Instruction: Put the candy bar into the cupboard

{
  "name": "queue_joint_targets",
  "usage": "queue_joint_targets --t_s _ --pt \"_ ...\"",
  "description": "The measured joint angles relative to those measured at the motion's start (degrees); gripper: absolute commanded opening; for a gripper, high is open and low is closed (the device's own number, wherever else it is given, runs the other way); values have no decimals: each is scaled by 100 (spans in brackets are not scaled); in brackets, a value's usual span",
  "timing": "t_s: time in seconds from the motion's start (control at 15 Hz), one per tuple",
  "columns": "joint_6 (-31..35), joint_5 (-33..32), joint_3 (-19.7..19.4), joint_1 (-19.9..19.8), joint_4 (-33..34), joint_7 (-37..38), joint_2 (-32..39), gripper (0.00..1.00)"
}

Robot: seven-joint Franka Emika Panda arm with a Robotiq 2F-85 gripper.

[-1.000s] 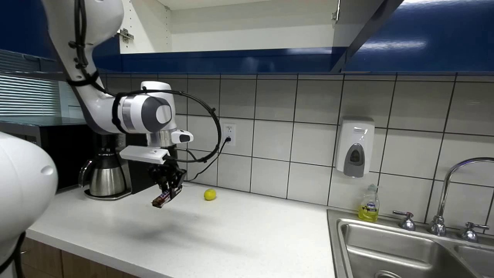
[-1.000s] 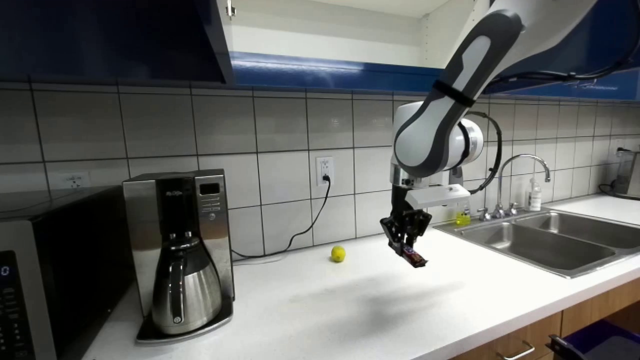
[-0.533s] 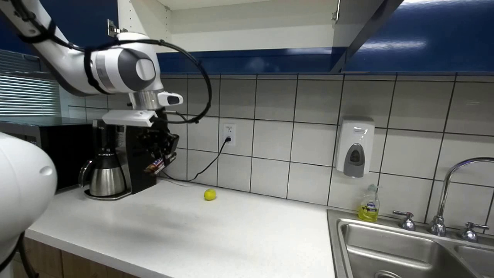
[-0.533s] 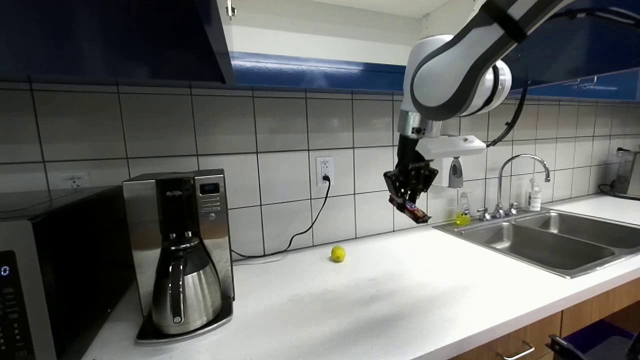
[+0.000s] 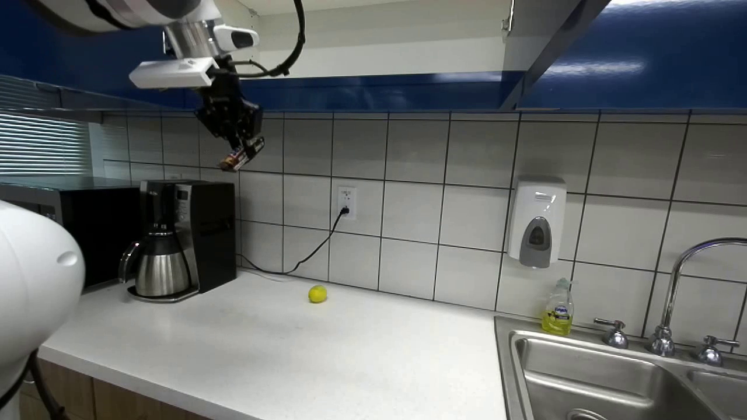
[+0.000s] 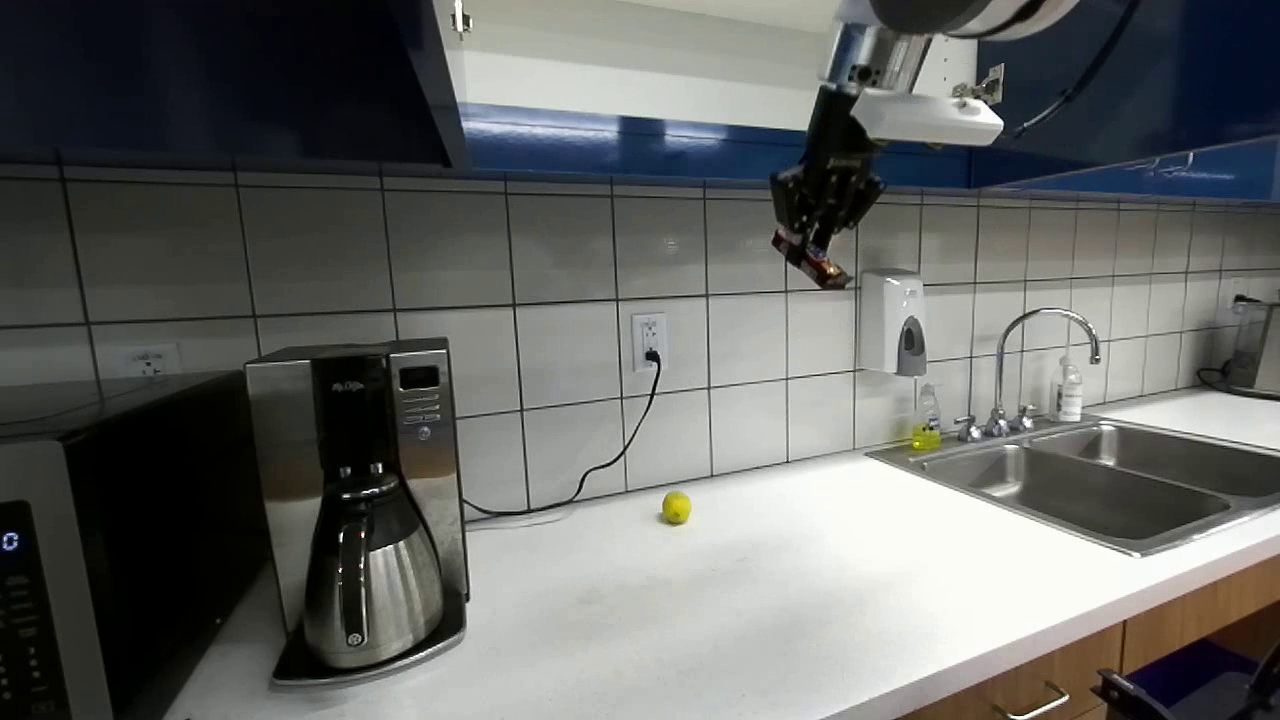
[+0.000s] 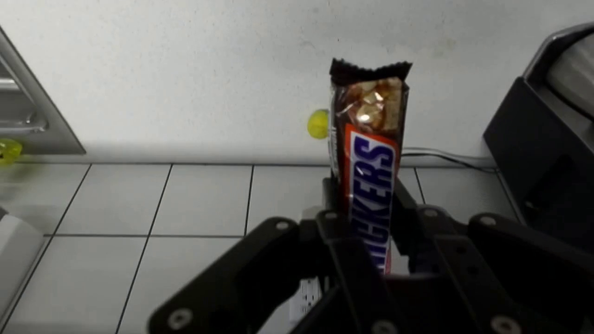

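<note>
Gripper (image 7: 366, 197) held candy bar (image 7: 372, 116) | seemed light, firm, slick | pinching mid-length sides looked best | cupboard (image 6: 600, 140) stood above gripper

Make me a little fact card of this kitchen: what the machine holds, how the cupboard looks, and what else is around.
Held item: Snickers bar, pinched in the gripper, tilted
Destination: cupboard, open, white inside, glossy blue bottom edge
Progress: bar not yet inside; it shows below that edge in both exterior views
Other items: coffee maker with steel carafe, microwave, lemon-like yellow ball, all on the white counter
Wall fixtures: soap dispenser; outlet with black plug
Wash-up area: dish soap bottle at the back of the sink
</note>
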Motion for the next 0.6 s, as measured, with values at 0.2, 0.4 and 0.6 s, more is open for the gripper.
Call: queue_joint_targets --t_s 0.2,0.4,0.6 --pt "-88 0 30 -114 527 0 -122 7" --pt "-155 0 56 -243 1092 0 -94 7" --pt "-305 0 75 -325 1635 0 -2 7"
